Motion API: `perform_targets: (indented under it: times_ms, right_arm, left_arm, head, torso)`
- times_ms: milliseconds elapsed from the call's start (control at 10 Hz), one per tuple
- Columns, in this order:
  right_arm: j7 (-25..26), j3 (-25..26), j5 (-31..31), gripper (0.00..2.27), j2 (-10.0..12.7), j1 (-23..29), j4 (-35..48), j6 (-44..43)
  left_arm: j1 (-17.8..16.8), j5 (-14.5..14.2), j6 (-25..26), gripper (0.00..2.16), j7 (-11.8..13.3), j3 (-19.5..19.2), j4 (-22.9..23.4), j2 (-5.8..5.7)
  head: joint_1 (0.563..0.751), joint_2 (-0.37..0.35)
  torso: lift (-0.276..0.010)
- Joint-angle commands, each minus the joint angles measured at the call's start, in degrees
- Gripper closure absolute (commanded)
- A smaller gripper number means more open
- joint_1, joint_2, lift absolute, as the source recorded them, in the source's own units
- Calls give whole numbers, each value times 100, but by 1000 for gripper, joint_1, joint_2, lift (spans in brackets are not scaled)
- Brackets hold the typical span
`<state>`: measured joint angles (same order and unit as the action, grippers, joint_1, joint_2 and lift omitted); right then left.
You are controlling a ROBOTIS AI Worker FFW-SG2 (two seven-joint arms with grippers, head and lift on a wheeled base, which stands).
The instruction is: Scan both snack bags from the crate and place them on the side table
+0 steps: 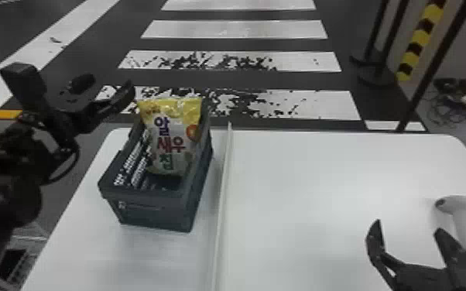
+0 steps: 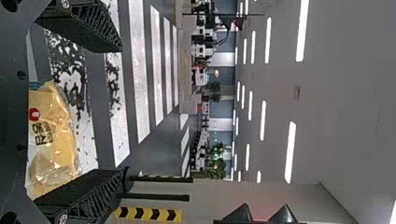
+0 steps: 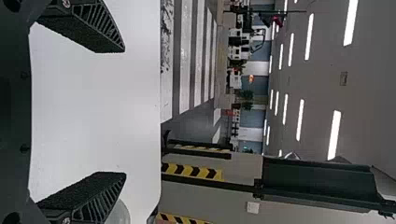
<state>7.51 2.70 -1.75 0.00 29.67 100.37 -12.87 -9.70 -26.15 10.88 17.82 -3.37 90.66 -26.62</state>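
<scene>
Head view: a snack bag [image 1: 174, 135] stands at one o'clock in the crate [image 1: 153, 211], the left gripper [image 1: 109, 82] at its ten. Left wrist view: gripper spread, empty; it should straddle the bag's top squarely, pinching softly. Right wrist view: right gripper [image 3: 125, 112] released, empty.

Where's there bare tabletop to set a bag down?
Widest: the white tabletop between the raised strip and the right gripper. Smaller: left of the strip, nearer than the dark crate. Crowded: around the handheld scanner, beside that gripper.
</scene>
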Motion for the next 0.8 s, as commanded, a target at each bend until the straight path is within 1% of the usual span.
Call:
perform_targets:
  times_ms: [0, 100, 200, 300, 400, 500, 600, 700]
  right_arm:
    - [5, 3, -1, 46, 5, -5, -9, 0]
    - [5, -6, -1, 46, 5, -32, -35, 18]
    - [-4, -85, -9, 46, 5, -137, -114, 88]
    - [-4, -138, -45, 46, 5, -181, -149, 123]
    - [-4, -138, -45, 46, 5, -181, -158, 141]
    - [-4, -138, -36, 46, 5, -181, -158, 141]
    - [-4, -138, -36, 46, 5, -172, -158, 141]
    - [-4, -138, -36, 46, 5, -164, -167, 141]
  left_arm:
    - [-314, 92, -19, 66, 240, -15, -523, 8]
    - [-472, 162, -37, 66, 530, -76, -865, 16]
    - [-481, 286, -37, 70, 837, -331, -1041, 16]
    - [-525, 347, -55, 70, 1040, -533, -1270, -10]
    - [-815, 540, -72, 70, 1435, -674, -1709, -10]
    - [-1236, 760, -107, 70, 1883, -674, -2228, -10]
    - [-1535, 962, -213, 70, 2200, -630, -2571, -10]
    - [-1790, 1059, -248, 70, 2472, -542, -2843, -10]
  head:
    - [695, 64]
    - [695, 68]
    - [695, 76]
    - [695, 91]
    - [695, 107]
    - [695, 133]
    - [695, 148]
    - [695, 150]
  torso:
    - [-95]
    - [-95]
    - [-95]
    - [-95]
    - [-95]
    - [-95]
    - [-95]
    - [-95]
